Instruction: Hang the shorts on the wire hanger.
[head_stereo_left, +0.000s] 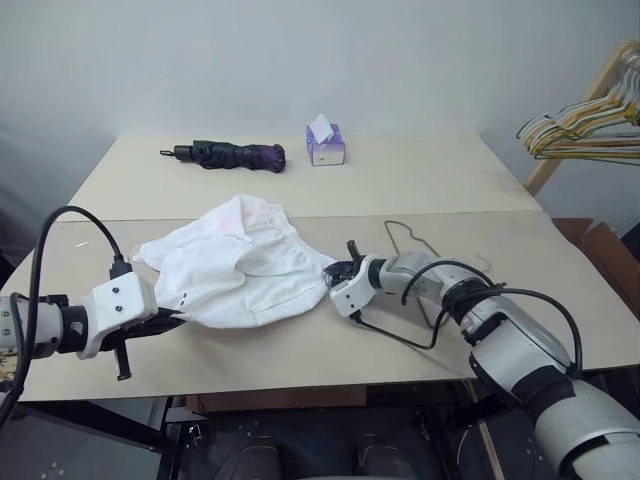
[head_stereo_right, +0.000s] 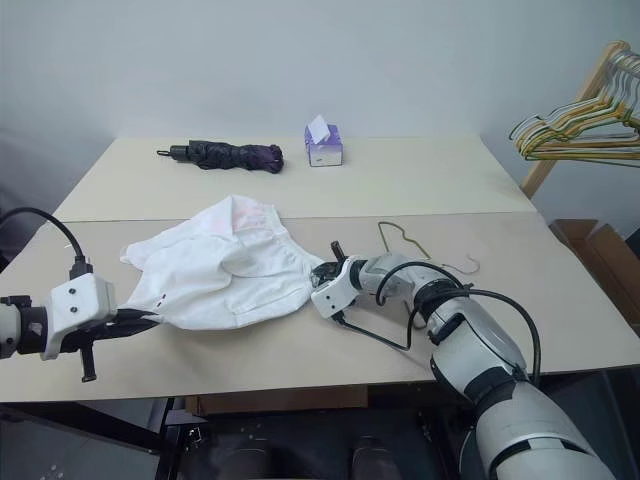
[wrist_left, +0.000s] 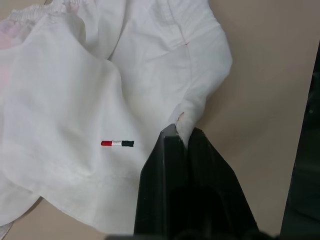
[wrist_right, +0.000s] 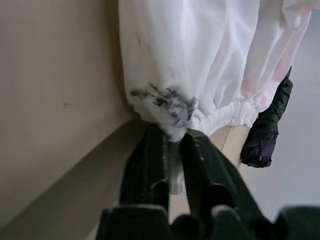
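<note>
A pale beige worktop (head_stereo_left: 300, 350) seen from the robot's head, with a second worktop of the same colour butted against its far edge. The shorts (head_stereo_left: 240, 265), white thin fabric with a faint pink tinge near the top, lie crumpled near the middle of the near worktop, spread between the two arms.

The left gripper (wrist_left: 186, 139) reaches in from nine o'clock. Its jaws are closed on a pinched fold of the shorts' edge, close to a small red, white and dark stripe tag (wrist_left: 117, 143) sewn on the cloth.

The right gripper (wrist_right: 172, 135) comes in from four o'clock and meets the shorts at their three o'clock edge. Its jaws are closed on a bunched corner of the white fabric, where there are dark smudgy marks, just beside the gathered elastic waistband (wrist_right: 227, 114).

The wire hanger (head_stereo_right: 425, 248), a thin dull bronze wire, lies flat on the worktop at three o'clock from the shorts, partly hidden behind the right arm, apart from the cloth.

On the far worktop, at twelve o'clock, rest a folded dark purple umbrella (head_stereo_left: 228, 155) and a small purple tissue box (head_stereo_left: 326, 144), well apart from the shorts. At two o'clock, off the worktop, a bunch of green, yellow and orange hangers (head_stereo_left: 585, 125) hangs on a wooden stand.
</note>
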